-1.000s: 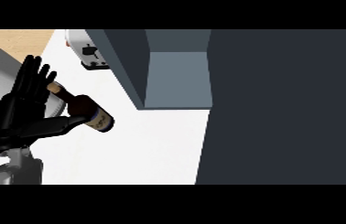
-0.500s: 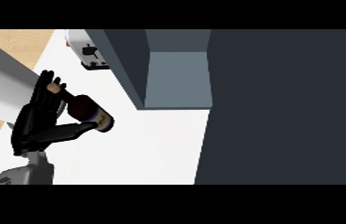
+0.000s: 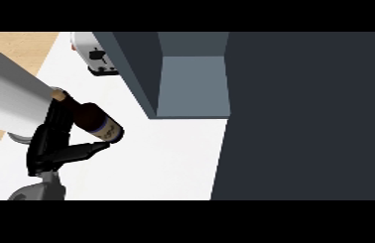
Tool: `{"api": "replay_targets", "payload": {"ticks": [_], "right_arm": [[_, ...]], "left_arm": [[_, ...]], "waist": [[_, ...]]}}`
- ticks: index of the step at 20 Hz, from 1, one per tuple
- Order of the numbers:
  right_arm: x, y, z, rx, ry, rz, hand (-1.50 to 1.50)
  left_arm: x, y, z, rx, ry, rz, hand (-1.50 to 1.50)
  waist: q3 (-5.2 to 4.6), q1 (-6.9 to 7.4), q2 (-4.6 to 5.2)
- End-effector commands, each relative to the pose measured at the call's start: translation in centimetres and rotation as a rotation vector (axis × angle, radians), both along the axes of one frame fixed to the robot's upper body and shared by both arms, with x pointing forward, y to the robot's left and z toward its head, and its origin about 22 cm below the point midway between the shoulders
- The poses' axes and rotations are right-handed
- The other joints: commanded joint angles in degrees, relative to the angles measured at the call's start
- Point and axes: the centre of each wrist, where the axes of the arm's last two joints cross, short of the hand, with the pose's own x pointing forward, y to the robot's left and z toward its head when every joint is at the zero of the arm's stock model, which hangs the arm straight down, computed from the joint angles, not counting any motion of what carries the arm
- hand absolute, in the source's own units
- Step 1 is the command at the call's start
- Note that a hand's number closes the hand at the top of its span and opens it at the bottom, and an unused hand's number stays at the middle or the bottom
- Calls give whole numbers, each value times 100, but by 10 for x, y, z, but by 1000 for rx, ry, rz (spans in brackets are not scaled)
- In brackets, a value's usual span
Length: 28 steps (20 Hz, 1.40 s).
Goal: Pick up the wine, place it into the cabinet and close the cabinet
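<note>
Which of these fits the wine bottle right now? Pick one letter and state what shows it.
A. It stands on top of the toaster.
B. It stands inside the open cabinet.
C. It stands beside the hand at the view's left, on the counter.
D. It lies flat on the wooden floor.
C: the black hand is open beside the wine bottle, which stands on the white counter, outside the open cabinet.
</note>
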Motion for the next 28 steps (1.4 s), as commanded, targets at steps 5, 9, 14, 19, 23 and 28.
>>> {"api": "replay_targets", "payload": {"ticks": [5,9,14,19,23,28], "right_arm": [[-26,-14,1,-5,-12,62,-150],[-28,-8,7,-19,-9,79,-150],[-29,-2,2,26,-3,95,-150],[-26,-9,2,12,7,61,-150],[-24,-5,14,23,1,56,-150],[-36,-7,-2,11,23,84,-150]], "left_arm": [[-1,1,-52,-24,51,-1,-150],[21,20,-42,-49,29,20,-150],[6,12,-84,-106,53,16,-150],[3,0,-92,-118,55,-17,-150],[19,8,-93,-111,36,-45,-150],[18,11,-100,-97,31,-45,-150]], "waist": [[1,-24,9],[-3,-50,4],[-4,-44,8],[1,-13,4],[-3,-34,4],[-1,-57,7]]}}
